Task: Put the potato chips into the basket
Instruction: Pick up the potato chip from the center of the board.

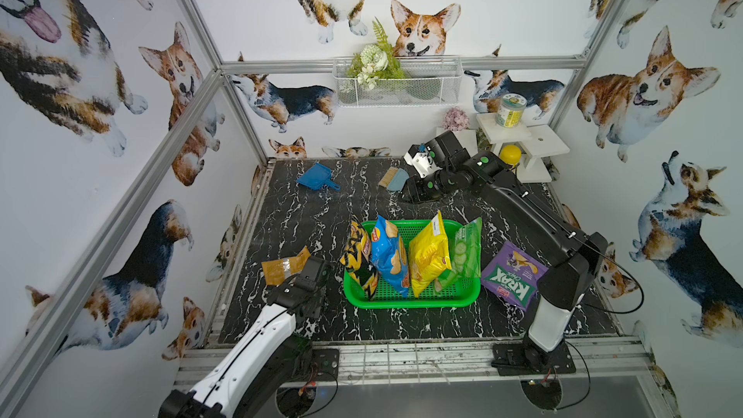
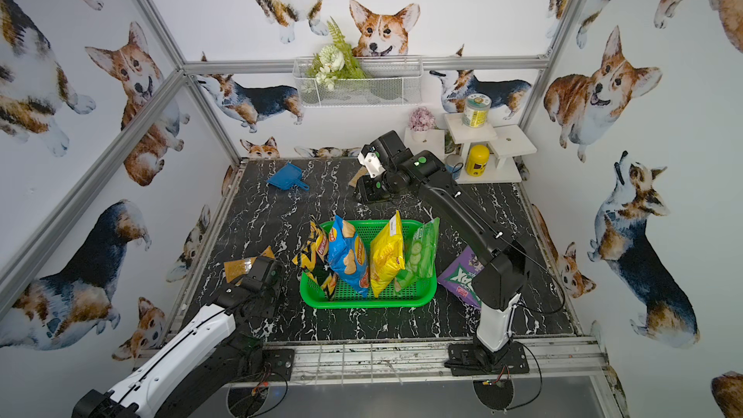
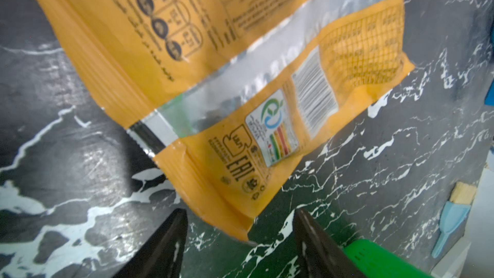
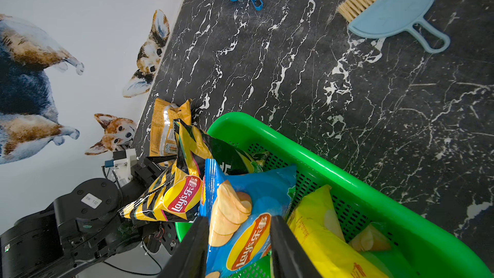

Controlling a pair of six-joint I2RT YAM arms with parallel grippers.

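Observation:
The green basket [image 1: 414, 302] stands mid-table. Four potato chips bags stand upright in it: black-and-yellow [image 1: 358, 259], blue [image 1: 388, 255], yellow [image 1: 428, 255] and green [image 1: 468, 251]. An orange bag [image 1: 281, 269] lies flat on the table left of the basket. My left gripper [image 3: 239, 211] is open, and a corner of the orange bag [image 3: 213, 76] sits in the gap, touching neither finger. A purple Krax bag [image 1: 510, 275] lies right of the basket, partly behind my right arm. My right gripper [image 1: 408, 197] hovers behind the basket, open and holding nothing; the blue bag [image 4: 240, 209] shows beyond its fingers.
A blue dustpan [image 1: 317, 176] and a light-blue brush [image 1: 392, 178] lie at the back of the table. A white stand [image 1: 522, 142] with a yellow can [image 1: 510, 153] fills the back right corner. A white wire basket [image 1: 398, 82] with flowers hangs on the back wall.

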